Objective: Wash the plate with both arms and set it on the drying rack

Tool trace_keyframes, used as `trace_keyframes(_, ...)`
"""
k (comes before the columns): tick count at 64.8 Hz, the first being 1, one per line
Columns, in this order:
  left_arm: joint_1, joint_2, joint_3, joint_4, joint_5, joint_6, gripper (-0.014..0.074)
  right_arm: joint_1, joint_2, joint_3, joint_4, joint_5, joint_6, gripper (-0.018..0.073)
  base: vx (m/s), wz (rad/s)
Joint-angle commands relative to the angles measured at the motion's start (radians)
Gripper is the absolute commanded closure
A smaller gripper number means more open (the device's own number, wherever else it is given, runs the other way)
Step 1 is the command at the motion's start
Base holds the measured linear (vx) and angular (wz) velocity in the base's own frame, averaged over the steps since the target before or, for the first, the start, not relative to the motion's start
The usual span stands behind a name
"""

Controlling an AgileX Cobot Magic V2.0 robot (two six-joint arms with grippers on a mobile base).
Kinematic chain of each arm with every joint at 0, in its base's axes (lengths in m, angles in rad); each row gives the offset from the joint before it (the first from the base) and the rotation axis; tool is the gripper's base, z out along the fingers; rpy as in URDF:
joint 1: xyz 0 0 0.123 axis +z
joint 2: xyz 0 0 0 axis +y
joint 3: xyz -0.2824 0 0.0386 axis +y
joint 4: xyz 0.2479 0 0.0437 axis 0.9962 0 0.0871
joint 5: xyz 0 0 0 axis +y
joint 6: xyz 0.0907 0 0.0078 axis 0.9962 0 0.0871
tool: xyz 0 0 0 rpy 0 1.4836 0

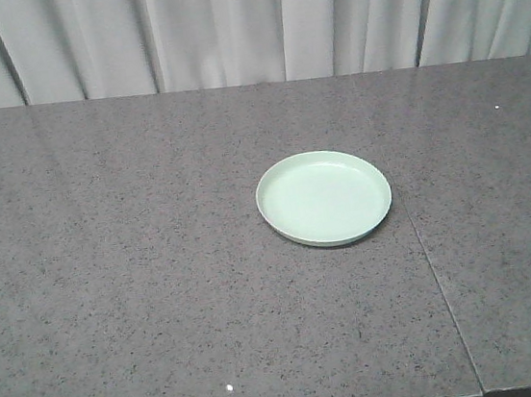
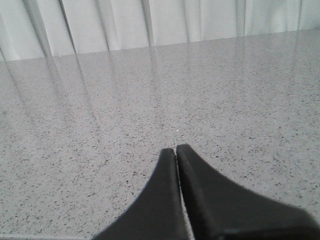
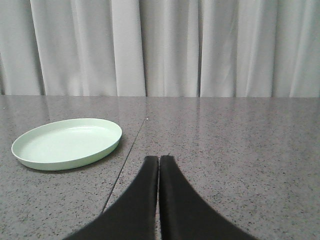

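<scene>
The left gripper (image 2: 176,149) is facing across the grey tabletop (image 1: 110,276) with its two black fingers pressed together on nothing, and the plate is not showing in its view. A little right of the tabletop's middle, just left of the seam (image 1: 440,274) and well apart from the front and back edges, the plate (image 1: 324,198) is lying flat and untouched, while the right gripper (image 3: 159,157) is pointing toward the back edge, likewise closed and empty, with the plate ahead to its left. The task seems to be only starting: the next move is calling for both grippers opening and reaching for the rim from either side, and no drying rack is showing yet.
</scene>
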Motion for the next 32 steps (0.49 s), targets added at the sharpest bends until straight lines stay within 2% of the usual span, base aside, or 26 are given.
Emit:
trace_keyframes(1,0.0,-0.015,-0.027,0.005,-0.063,-0.008,0.0603,-0.005,-0.003,0.001,-0.005,-0.076,0.002,0.0561,0.0,0.0)
trace_keyframes(32,0.0,-0.015,-0.027,0.005,-0.063,-0.008,0.0603,-0.005,-0.003,0.001,-0.004,-0.091,0.005,0.0561,0.0,0.0)
